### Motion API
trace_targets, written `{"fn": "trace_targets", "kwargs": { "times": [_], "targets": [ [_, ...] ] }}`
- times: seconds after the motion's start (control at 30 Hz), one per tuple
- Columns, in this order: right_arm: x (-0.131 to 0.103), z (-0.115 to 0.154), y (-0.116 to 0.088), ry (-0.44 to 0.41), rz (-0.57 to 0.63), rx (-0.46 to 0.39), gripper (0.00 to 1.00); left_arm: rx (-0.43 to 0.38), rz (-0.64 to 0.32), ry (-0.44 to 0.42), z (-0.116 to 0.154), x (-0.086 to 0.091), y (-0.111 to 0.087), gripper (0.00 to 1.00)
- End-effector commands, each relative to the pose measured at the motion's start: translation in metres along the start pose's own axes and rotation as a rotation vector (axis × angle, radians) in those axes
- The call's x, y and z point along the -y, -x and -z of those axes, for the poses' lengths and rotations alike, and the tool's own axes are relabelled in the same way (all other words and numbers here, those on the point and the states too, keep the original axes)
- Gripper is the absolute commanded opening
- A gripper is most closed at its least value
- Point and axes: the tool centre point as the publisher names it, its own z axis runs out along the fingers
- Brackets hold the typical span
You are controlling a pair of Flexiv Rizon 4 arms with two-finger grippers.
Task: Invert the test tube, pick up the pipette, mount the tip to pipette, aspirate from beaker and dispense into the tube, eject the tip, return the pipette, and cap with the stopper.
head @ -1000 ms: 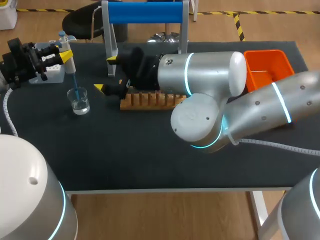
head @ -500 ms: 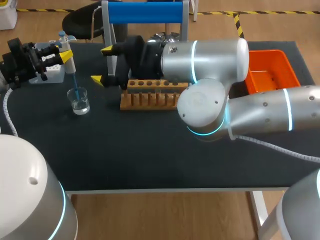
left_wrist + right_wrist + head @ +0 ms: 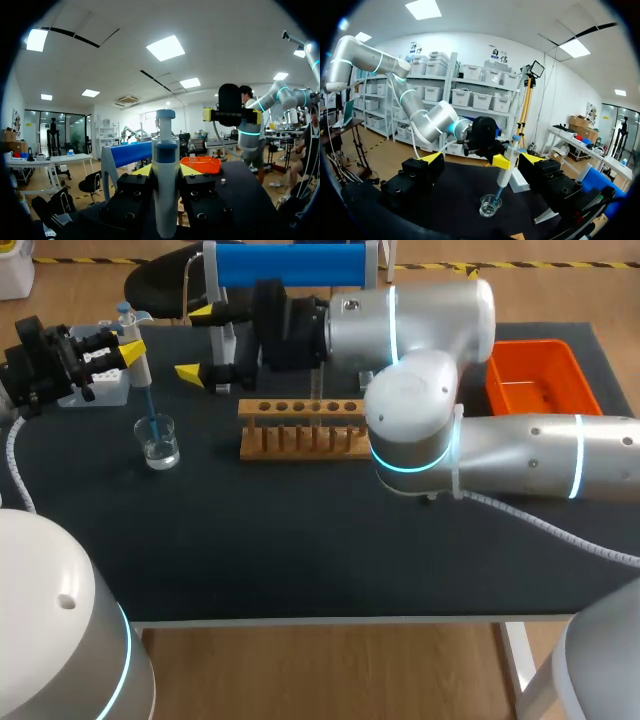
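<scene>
The left tool (image 3: pixel 129 345) grips a white pipette with blue tip (image 3: pixel 140 370); the right tool (image 3: pixel 199 342) is spread wide.
The tip stands in the clear glass beaker (image 3: pixel 160 443) under the left tool, ahead of the right tool.

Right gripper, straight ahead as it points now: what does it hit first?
Likely the pipette in the left gripper, above the beaker; it sits almost dead ahead of the open right gripper. Height match unclear.

Silver arm (image 3: pixel 520 450), cyan rings (image 3: pixel 578 455), yellow-tipped pincer (image 3: pixel 197 342)
</scene>
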Motion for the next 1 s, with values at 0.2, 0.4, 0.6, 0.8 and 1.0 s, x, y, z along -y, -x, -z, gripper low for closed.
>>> {"fn": "trace_targets", "kwargs": {
  "times": [0.2, 0.4, 0.6, 0.8, 1.0],
  "targets": [
    [-0.012, -0.010, 0.012, 0.060, -0.006, -0.129, 1.00, -0.005, 0.000, -0.001, 0.001, 0.000, 0.001, 0.00],
    [-0.023, -0.019, 0.019, 0.068, -0.008, -0.140, 0.55, -0.005, 0.000, -0.001, 0.001, 0.000, 0.001, 0.00],
    [-0.029, -0.029, 0.024, 0.075, -0.020, -0.139, 0.05, -0.005, 0.000, -0.001, 0.001, 0.000, 0.001, 0.00],
    [-0.034, -0.039, 0.030, 0.089, -0.039, -0.143, 0.00, -0.005, 0.000, -0.001, 0.001, 0.000, 0.001, 0.00],
    [-0.038, -0.051, 0.039, 0.112, -0.053, -0.157, 0.00, -0.005, 0.000, -0.001, 0.001, 0.000, 0.001, 0.00]
  ]
}}
